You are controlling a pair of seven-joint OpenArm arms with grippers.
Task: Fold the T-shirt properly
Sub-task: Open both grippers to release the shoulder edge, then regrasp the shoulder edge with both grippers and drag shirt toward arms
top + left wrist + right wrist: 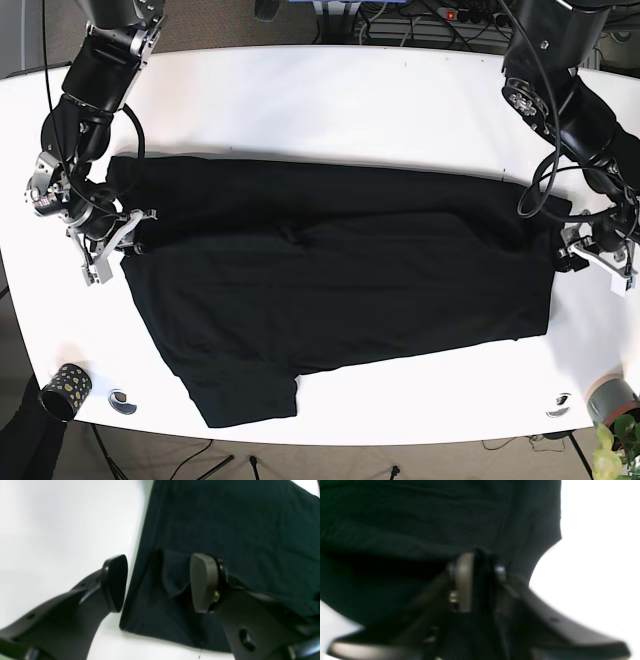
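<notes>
A black cotton T-shirt (340,270) lies spread across the middle of a white oval table (330,95), long side running from one arm to the other, with one short sleeve (250,390) flat toward the table's near edge. In the base view the right gripper (128,240) sits at the shirt's edge on that view's left, while the left gripper (572,250) sits at the opposite edge on that view's right. The left wrist view shows the left gripper (157,582) spread wide: one dark rounded pad hangs over bare white table just beside the cloth's edge, the other grey pad (203,582) rests over the dark fabric (225,530), and a small raised wrinkle of cloth stands between them, not pinched. The right wrist view is blurred, yet the right gripper (480,580) shows its pads drawn close together with a fold of black fabric (420,517) lying in the narrow gap, and it is opening at the shirt's edge. Along the near rim of the table stand a dark cup with gold spots (65,390), a small round white-and-black object (122,401), another small round object (560,404) and a grey cylinder (610,398) beside green plant leaves (618,445)
</notes>
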